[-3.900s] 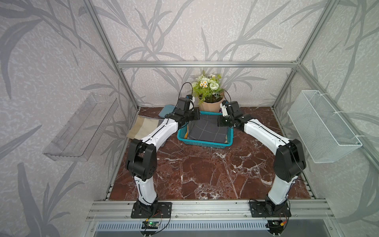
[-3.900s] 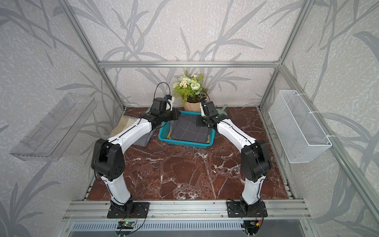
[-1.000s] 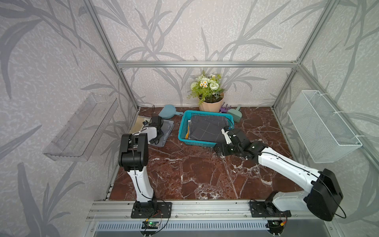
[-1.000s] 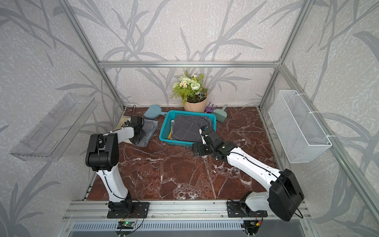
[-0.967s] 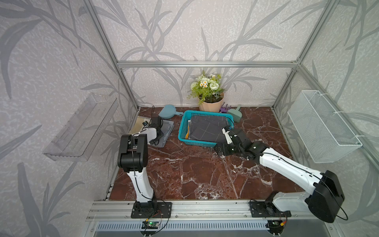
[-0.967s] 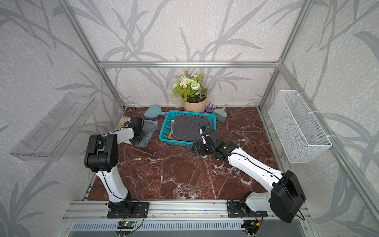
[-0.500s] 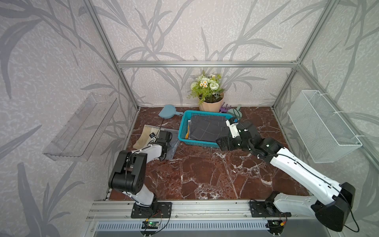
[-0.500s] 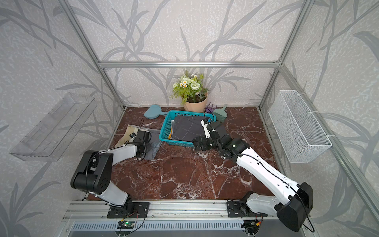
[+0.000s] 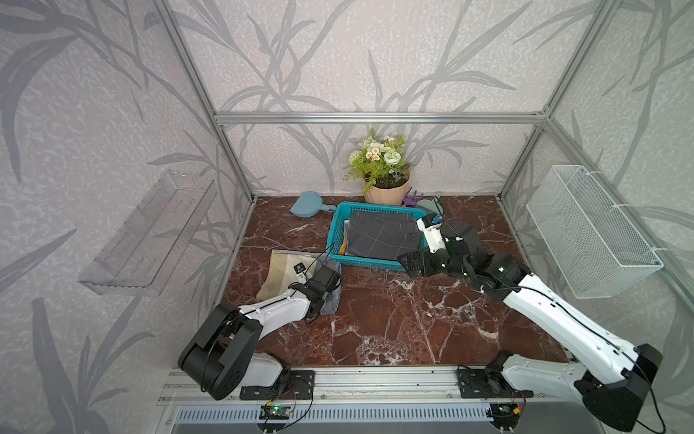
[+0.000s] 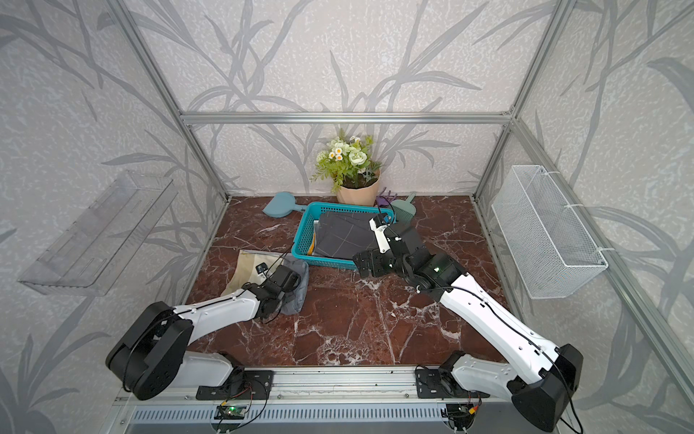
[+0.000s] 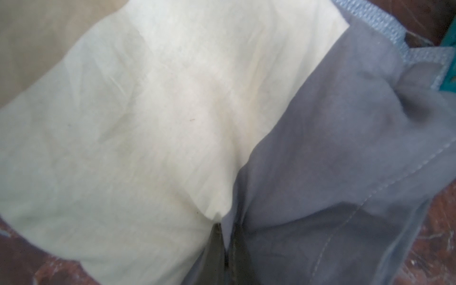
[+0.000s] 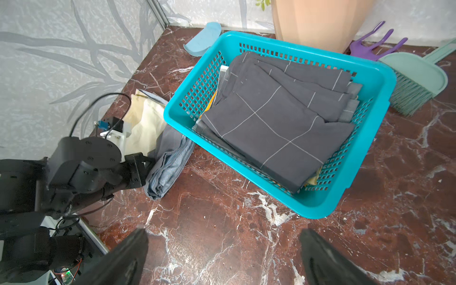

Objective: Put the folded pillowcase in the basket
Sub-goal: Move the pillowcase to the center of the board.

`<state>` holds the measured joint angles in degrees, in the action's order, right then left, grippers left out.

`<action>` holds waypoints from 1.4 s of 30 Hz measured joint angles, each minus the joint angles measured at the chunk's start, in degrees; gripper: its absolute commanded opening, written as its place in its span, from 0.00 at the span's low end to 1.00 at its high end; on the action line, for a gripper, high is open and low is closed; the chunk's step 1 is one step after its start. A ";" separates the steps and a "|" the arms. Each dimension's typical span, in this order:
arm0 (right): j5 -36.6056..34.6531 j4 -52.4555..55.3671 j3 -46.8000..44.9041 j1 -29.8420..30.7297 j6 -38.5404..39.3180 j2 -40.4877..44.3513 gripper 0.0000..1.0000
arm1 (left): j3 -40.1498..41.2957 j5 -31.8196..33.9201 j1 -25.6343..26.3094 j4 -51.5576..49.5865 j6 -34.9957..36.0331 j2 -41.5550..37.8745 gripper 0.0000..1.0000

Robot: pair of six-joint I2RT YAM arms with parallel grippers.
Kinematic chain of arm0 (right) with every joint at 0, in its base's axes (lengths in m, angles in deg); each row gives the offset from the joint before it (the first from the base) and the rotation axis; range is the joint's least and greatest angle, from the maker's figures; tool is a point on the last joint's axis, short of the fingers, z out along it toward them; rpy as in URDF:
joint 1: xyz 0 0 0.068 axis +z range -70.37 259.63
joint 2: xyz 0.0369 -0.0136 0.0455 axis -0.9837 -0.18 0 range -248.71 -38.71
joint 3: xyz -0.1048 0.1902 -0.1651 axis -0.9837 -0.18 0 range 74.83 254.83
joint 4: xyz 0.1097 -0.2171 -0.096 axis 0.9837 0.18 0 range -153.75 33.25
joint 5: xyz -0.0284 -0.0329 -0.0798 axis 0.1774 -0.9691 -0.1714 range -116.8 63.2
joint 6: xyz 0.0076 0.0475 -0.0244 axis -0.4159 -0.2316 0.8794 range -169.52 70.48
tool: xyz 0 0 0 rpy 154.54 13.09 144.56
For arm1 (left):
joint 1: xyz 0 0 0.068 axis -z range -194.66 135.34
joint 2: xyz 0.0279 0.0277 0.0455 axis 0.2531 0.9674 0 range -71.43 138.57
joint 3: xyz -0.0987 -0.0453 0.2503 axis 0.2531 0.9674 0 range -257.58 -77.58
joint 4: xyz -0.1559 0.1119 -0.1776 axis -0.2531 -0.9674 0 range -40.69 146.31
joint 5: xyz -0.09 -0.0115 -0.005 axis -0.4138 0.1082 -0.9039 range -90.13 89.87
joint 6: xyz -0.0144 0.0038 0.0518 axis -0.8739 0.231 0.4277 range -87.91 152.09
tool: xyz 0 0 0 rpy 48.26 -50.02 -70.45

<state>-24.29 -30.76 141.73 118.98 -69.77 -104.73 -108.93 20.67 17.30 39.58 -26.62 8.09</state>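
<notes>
Two black fingers of the left gripper are pressed together right where the cream cloth meets the grey folded cloth, fabric puckering toward the tips; which layer is pinched, I cannot tell; the right gripper hangs with jaws wide apart, nothing between them, over the marble table just in front of the teal basket; a dark checked pillowcase lies inside it, on top.

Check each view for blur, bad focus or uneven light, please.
Left wrist view: far too close, so the cream cloth and grey cloth are soft, nothing crisp. Right wrist view: basket sharp and evenly lit; the right pincer shows only as dark blurred tips at the edge. Both top views: crisp, evenly lit, soft shadows.
</notes>
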 measured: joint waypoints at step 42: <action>12.59 -18.91 -36.89 -5.66 -30.51 6.16 0.99 | -31.32 -9.99 20.55 -18.14 17.84 4.68 0.98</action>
<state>-11.70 -49.66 104.83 113.32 -100.28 -98.57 -140.26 10.68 37.85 21.43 -8.79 12.77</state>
